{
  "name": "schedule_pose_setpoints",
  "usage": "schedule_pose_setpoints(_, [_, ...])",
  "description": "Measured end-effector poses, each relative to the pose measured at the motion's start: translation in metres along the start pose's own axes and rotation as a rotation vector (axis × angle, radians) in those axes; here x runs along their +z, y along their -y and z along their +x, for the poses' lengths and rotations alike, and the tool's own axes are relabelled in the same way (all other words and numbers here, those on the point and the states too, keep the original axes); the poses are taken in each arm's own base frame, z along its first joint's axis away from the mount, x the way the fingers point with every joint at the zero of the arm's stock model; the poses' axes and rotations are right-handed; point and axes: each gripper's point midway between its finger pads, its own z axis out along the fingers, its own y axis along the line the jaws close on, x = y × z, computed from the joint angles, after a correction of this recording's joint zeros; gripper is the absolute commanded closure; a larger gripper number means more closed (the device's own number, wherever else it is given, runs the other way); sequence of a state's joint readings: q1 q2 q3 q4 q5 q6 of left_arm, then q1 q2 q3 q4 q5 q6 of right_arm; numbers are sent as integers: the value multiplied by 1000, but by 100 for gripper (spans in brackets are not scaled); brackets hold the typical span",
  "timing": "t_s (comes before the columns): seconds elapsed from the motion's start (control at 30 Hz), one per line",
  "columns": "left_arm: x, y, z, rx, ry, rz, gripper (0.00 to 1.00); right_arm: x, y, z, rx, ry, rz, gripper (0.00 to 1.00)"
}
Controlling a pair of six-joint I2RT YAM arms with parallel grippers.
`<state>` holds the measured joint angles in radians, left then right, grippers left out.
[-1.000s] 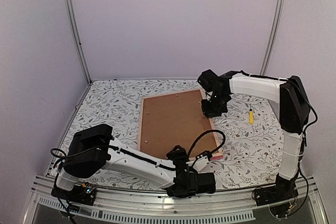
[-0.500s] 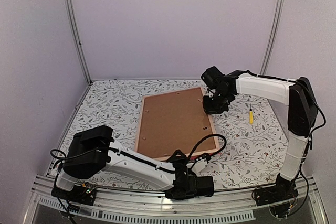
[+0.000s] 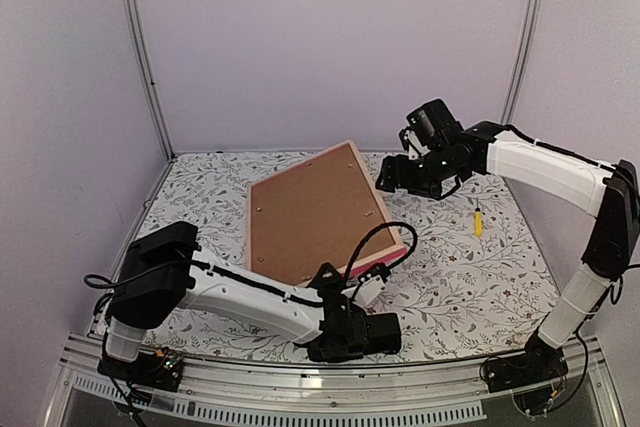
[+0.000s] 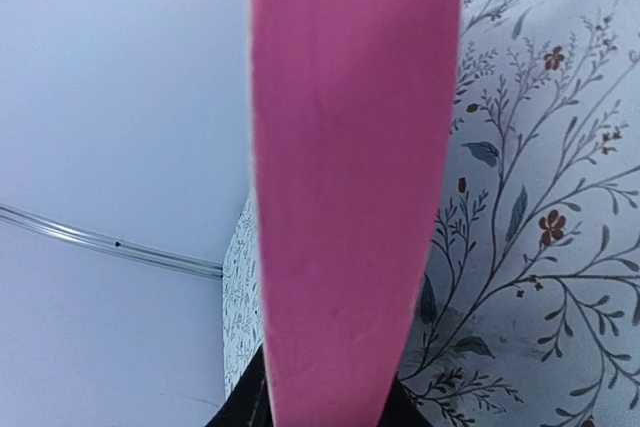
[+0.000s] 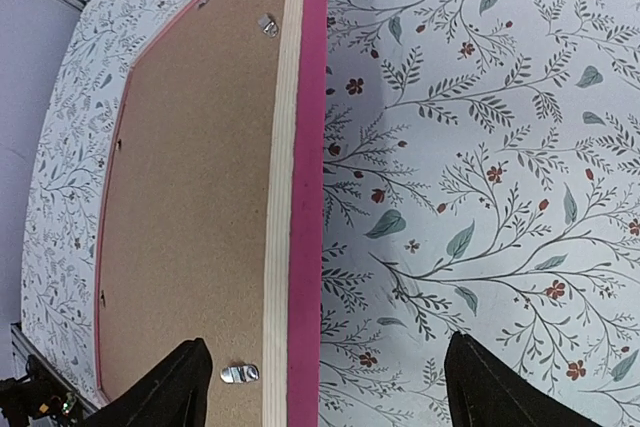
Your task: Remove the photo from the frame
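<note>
The frame (image 3: pixel 385 254) is face down and tilted, its right side raised off the table. Its brown backing board (image 3: pixel 310 212) faces up, so the photo is hidden. My left gripper (image 3: pixel 371 276) is shut on the middle of the frame's near edge. In the left wrist view the pink edge (image 4: pixel 350 177) fills the space between the dark jaws of the left gripper (image 4: pixel 320 412). My right gripper (image 3: pixel 397 175) hangs open just off the middle of the frame's right edge. In its wrist view the right gripper (image 5: pixel 330 397) straddles the pink and pale wood edge (image 5: pixel 300 247) without touching it.
A small yellow tool (image 3: pixel 477 220) lies on the floral tablecloth (image 3: pixel 470 267) to the right of the frame. Metal turn clips (image 5: pixel 240 374) sit on the backing board along its edge. Walls and posts close in the back and sides.
My left gripper closed on the middle of the near edge and the frame tipped up and swung left. My right gripper opened, let go of the middle of the right edge and rose away.
</note>
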<state>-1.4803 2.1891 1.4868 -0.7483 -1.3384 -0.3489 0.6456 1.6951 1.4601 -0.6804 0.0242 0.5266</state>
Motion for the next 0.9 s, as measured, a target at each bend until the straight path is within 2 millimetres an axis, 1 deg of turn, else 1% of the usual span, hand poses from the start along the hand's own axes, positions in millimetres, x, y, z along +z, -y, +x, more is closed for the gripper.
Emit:
schedule_pose_setpoints(0.13, [7,-26,-4,-103,-12,-28,100,-28,-13,-15,-2,83,-80,9])
schedule_pose_setpoints(0.27, [17,-46,-5,-178,-29,-48,100,-61,-19,-25,-1,171,-138,7])
schedule_pose_setpoints(0.33, [22,-52,-5,-196,-39,-49,100,-77,-21,-31,1,221,-158,7])
schedule_pose_setpoints(0.4, [27,-53,-6,-203,-40,-34,100,-89,-21,-35,3,259,-170,7])
schedule_pose_setpoints(0.47, [31,-55,-1,-190,-27,3,100,-100,-20,-38,6,293,-177,7])
schedule_pose_setpoints(0.53, [32,-61,3,-175,-5,34,100,-107,-18,-39,8,315,-176,7])
schedule_pose_setpoints(0.57, [32,-67,0,-174,7,43,100,-109,-16,-39,10,323,-174,7])
schedule_pose_setpoints(0.77, [32,-91,-35,-275,88,75,100,-108,-4,-30,16,331,-143,6])
schedule_pose_setpoints(0.9, [26,-107,-51,-369,139,99,100,-110,4,-23,23,339,-123,7])
